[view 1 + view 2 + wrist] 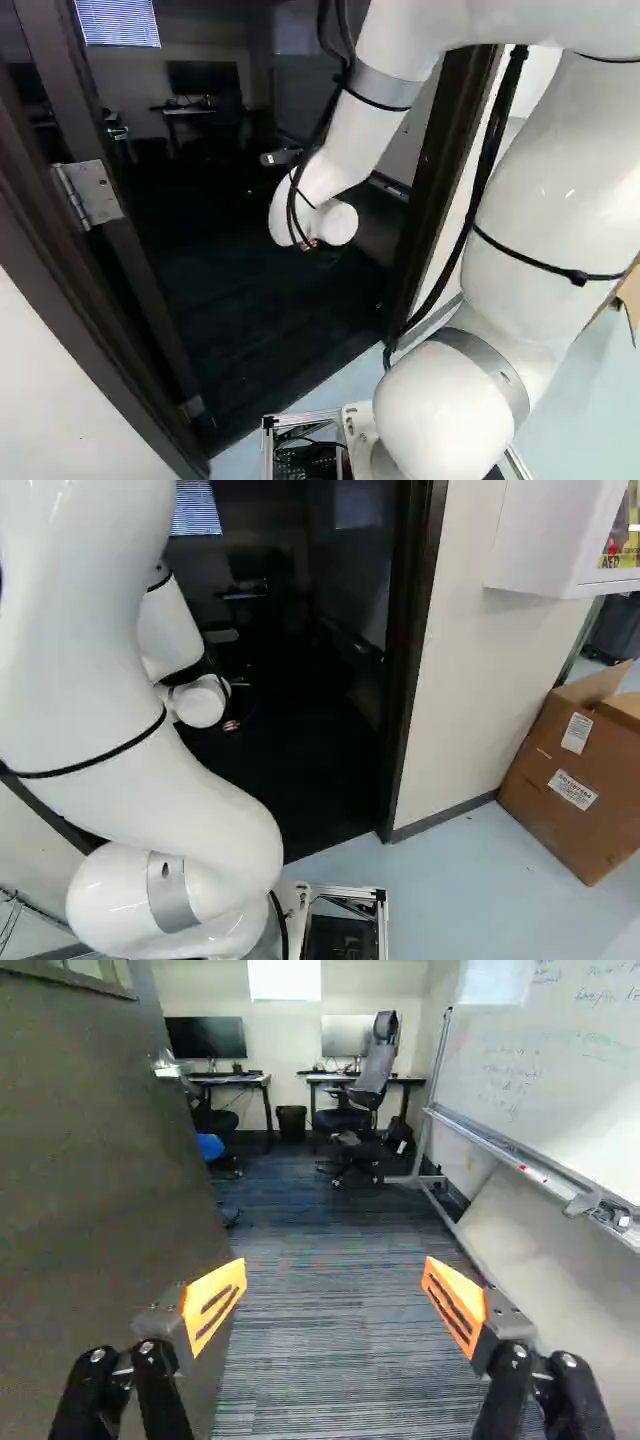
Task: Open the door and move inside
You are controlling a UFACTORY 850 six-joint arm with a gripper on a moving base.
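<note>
In the right base view my gripper (231, 725) is barely visible against the dark room, past the arm's white wrist. The wrist view shows the gripper (335, 1285) open, its orange pads wide apart with carpet between them. The door (90, 1190) stands swung inward beside one finger; whether they touch I cannot tell. Its handle (165, 1063) is farther ahead. A hinge (90, 195) shows at the left of the left base view. The arm reaches through the doorway, whose other jamb (410, 680) stands right of the arm.
Inside, a whiteboard (550, 1070) on a metal stand lines the side opposite the door. Desks, monitors and an office chair (370, 1085) stand at the far wall. Outside, a cardboard box (575, 770) sits by the wall under a white cabinet (550, 540).
</note>
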